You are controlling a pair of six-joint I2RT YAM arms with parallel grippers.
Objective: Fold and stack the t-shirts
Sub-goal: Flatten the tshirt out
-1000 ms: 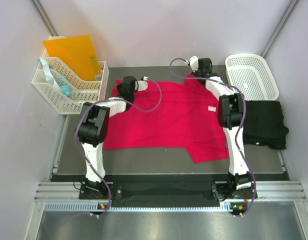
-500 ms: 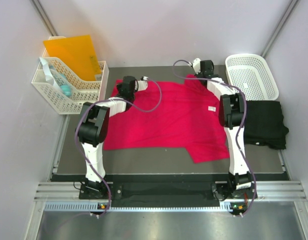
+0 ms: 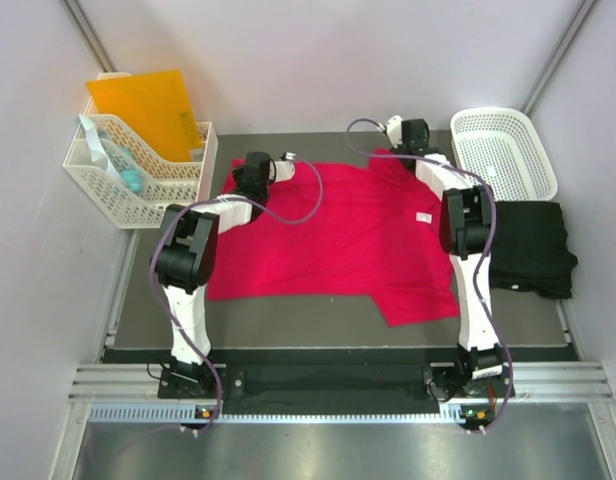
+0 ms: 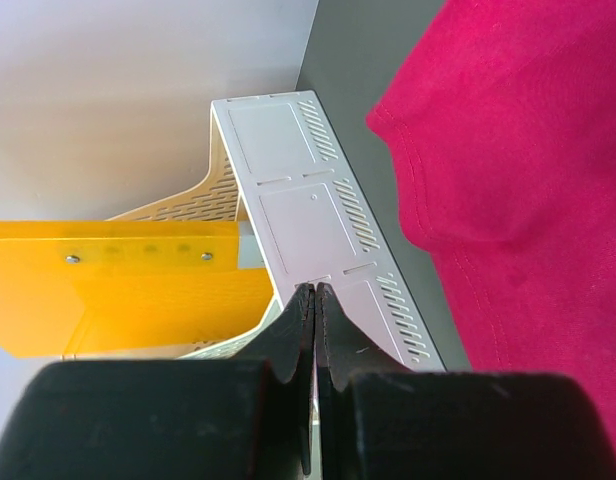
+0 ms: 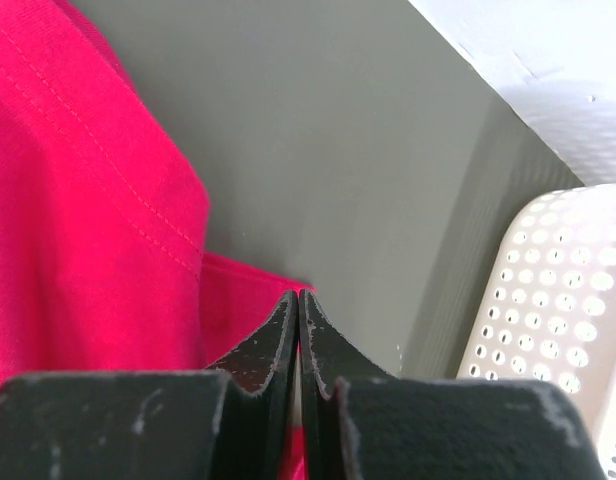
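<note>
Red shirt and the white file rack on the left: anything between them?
Only a bare strip of grey table separates the red shirt from the white file rack; the left wrist view shows it clearest.

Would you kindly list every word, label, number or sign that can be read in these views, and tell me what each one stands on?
None can be read in any view.
On the red t-shirt, the white neck label: too small to read.
On the orange folder: no legible print.
</note>
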